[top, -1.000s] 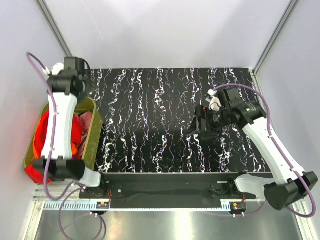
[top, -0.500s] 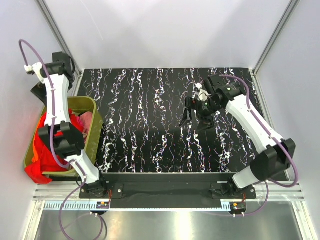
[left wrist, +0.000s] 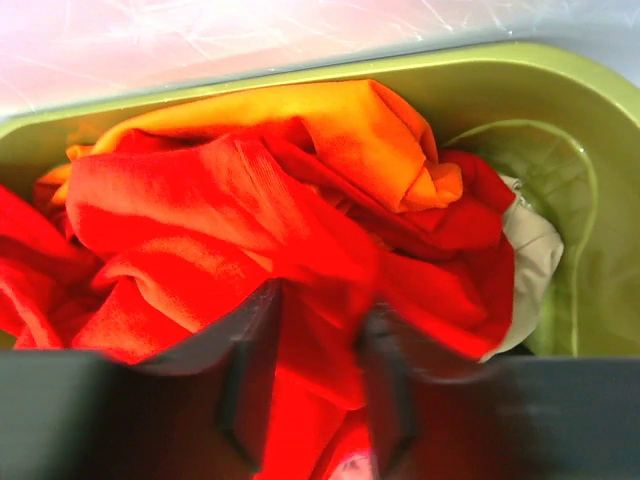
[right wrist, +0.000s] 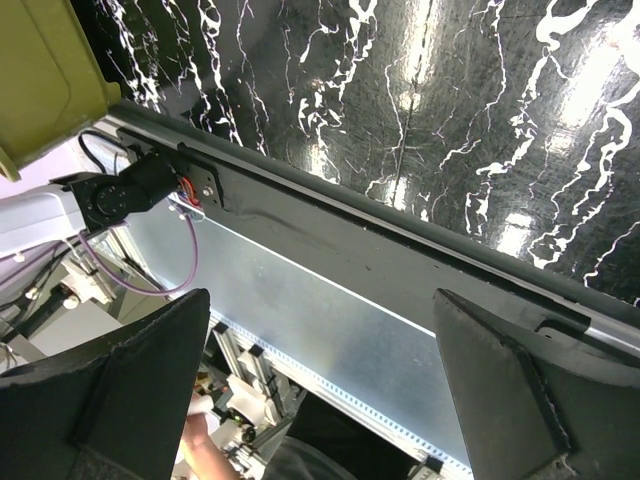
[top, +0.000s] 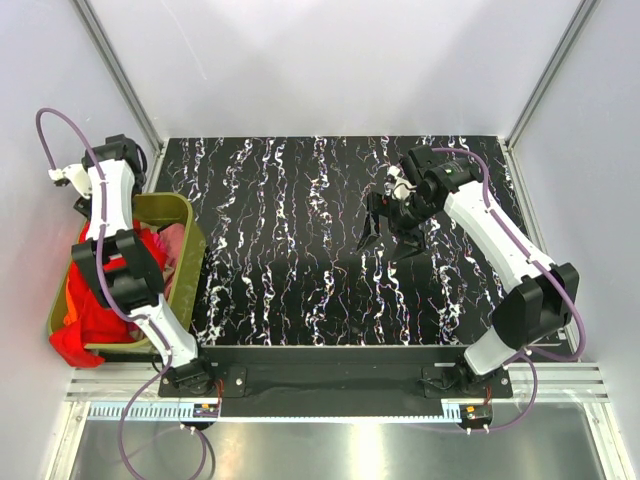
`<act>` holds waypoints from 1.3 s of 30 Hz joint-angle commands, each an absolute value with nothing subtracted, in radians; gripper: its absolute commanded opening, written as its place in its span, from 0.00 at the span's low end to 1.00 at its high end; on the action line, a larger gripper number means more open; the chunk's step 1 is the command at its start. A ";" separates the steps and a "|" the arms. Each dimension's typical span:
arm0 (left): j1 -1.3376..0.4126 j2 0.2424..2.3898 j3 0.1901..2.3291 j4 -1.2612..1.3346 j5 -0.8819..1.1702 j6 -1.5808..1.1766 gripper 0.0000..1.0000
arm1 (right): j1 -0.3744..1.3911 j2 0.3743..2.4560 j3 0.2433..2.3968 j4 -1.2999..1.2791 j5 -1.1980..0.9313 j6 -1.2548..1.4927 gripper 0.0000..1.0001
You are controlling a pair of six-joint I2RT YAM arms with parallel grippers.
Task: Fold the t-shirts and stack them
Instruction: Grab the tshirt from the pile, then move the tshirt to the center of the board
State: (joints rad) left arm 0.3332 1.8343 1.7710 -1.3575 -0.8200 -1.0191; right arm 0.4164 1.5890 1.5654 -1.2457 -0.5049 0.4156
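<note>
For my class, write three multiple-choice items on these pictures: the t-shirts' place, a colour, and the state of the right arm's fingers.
1. Where do the t-shirts lie? A on the black table; B in the olive-green tub; C on the floor.
2. Which colour fills most of the heap? A red; B blue; C white.
3. The right fingers are: A shut on a shirt; B wide open and empty; C shut on nothing.
Key: 1 B, the tub's walls ring the heap; 2 A, the red shirt covers most of the left wrist view; 3 B, they stand far apart with nothing held.
</note>
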 commanded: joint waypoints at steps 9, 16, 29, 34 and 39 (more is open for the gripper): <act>0.224 1.600 1.951 -1.310 -0.657 -0.898 0.00 | 0.422 1.502 1.589 -1.223 -0.540 0.459 1.00; 0.143 1.261 1.887 -0.665 -0.051 -0.823 0.00 | 0.423 1.404 1.513 -1.157 -0.566 0.475 1.00; -0.132 1.588 2.497 0.073 0.514 -1.478 0.00 | 0.422 1.324 1.476 -1.048 -0.546 0.523 1.00; -0.273 1.621 2.417 0.169 0.575 -1.526 0.00 | 0.422 1.307 1.457 -1.035 -0.535 0.534 1.00; -0.288 1.386 1.986 -0.109 0.591 -1.263 0.00 | 0.422 1.264 1.424 -1.045 -0.492 0.529 1.00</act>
